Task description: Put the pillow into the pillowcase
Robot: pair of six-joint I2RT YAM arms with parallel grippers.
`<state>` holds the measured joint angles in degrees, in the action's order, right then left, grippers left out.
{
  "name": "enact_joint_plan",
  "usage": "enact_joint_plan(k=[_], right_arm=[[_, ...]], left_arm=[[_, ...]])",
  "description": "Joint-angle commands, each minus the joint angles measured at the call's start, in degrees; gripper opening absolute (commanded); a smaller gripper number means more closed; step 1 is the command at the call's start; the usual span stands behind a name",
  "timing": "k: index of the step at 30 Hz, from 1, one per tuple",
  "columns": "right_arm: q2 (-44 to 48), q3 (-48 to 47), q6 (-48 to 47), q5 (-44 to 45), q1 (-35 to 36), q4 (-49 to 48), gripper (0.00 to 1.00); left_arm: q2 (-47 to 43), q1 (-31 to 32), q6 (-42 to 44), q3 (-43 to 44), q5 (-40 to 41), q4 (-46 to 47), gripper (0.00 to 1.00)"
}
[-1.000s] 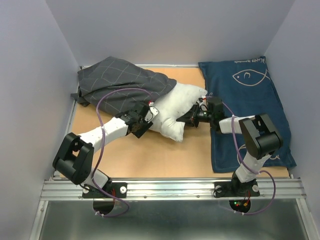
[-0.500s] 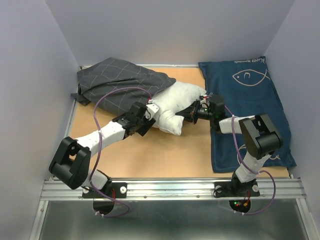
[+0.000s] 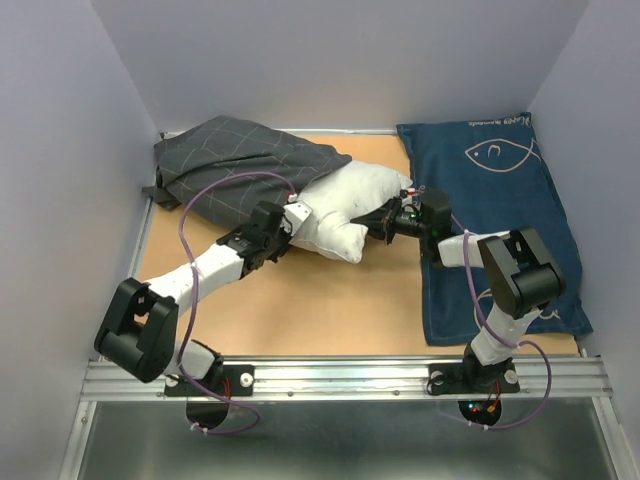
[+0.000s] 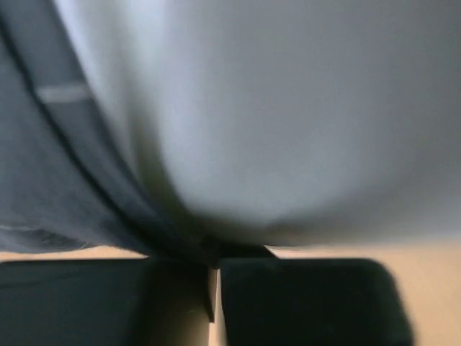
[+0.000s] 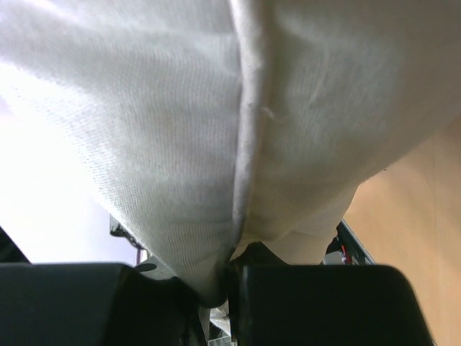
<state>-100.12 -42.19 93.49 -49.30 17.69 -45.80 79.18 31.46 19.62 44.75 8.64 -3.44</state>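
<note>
A: What changed?
B: The left tool (image 3: 284,222) moved up to the pillowcase (image 3: 235,160) mouth and pinched its hem.
A: And the pillow (image 3: 350,200)?
B: Sticking out of the pillowcase, right tool (image 3: 385,218) pinching its seam. Pulling over looks possible.

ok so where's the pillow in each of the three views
top external: pillow mid-table, left end against the pillowcase
left wrist: pillow is the blurred white bulk, upper right
right wrist: pillow fills most of the frame, seam down the middle
shared landmark: tan tabletop
</note>
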Motion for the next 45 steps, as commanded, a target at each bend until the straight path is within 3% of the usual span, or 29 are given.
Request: enact_joint_plan(k=[1,4,5,8,12,14,17,19,22,24,25,27,28,30,32,34,35,37,40,45], right_arm=[[1.5,-4.6,2.1,2.8,0.8,-6.6,0.00],[0.5,-7.6,3.0,4.6,1.4,-6.6,0.01],[0.4,-10.8,2.9,5.4,1.8,-6.6,0.01],[0.5,-14.8,1.6,7.3,2.7,-6.5,0.01],[0.6,-9.8,-2.0,9.0,7.3,-6.0,0.00],[-0.3,-6.3,-9.7,11.1,10.2,-2.9,0.01],[-4.6,-1.6,-18.0,13.7,11.1,3.5,0.01],[-6.7,-0.2,-17.9,14.3,10.4,4.1,0.00],[-9.3,-3.0,-22.8,14.8,11.0,8.5,0.01],[-10.5,-6.6,-31.6,14.9,11.7,14.7,0.01],[-12.0,-7.5,-34.8,14.6,11.9,17.0,0.01],[-12.8,-9.7,-47.0,12.5,12.8,25.3,0.00],[-12.5,-9.6,-47.1,12.5,12.8,25.3,0.01],[-11.2,-7.8,-53.3,11.7,12.7,28.2,0.01],[-8.0,-6.0,-57.6,11.8,12.7,28.8,0.00],[-5.8,-3.8,-59.6,11.9,12.7,29.2,0.01],[-4.4,-3.3,-61.3,11.9,12.7,29.5,0.01],[-3.1,-2.4,-63.0,11.2,12.9,29.6,0.01],[-0.3,-1.8,-65.7,11.6,13.7,29.7,0.01],[3.3,-1.5,-71.4,13.3,15.7,31.9,0.01]], left_arm=[[-6.7,3.5,2.2,9.0,-27.8,-3.0,0.00],[-4.7,10.0,1.3,18.5,-40.2,-8.9,0.00],[-3.8,11.6,0.3,21.6,-47.9,-9.4,0.00],[1.4,14.8,-2.2,33.4,-57.0,-9.6,0.00],[7.1,14.7,1.5,40.6,-60.8,-15.9,0.00],[8.5,14.7,5.3,42.2,-61.3,-18.9,0.00],[7.4,14.3,6.1,39.6,-62.0,-19.4,0.00],[5.2,14.3,6.4,36.6,-61.8,-19.0,0.00],[2.0,14.3,5.9,33.0,-61.1,-17.2,0.00],[0.7,14.3,5.7,32.4,-59.3,-17.1,0.03],[0.6,14.2,6.1,32.9,-58.4,-18.2,0.09],[1.0,13.6,6.8,36.7,-54.3,-22.2,0.45],[1.2,12.6,6.0,38.4,-54.3,-23.2,0.45],[1.4,7.3,1.7,43.1,-54.6,-23.9,0.58],[1.5,3.1,-7.2,45.0,-54.1,-21.5,0.64],[1.8,-2.4,-11.3,46.6,-50.2,-19.9,0.66],[1.9,-3.4,-14.3,46.4,-42.5,-19.2,0.67],[4.6,-4.7,-15.4,47.4,-35.3,-21.2,0.67],[8.3,-4.8,-19.0,47.7,-23.5,-21.0,0.68],[12.4,-4.8,-22.4,48.9,-7.0,-21.7,0.59]])
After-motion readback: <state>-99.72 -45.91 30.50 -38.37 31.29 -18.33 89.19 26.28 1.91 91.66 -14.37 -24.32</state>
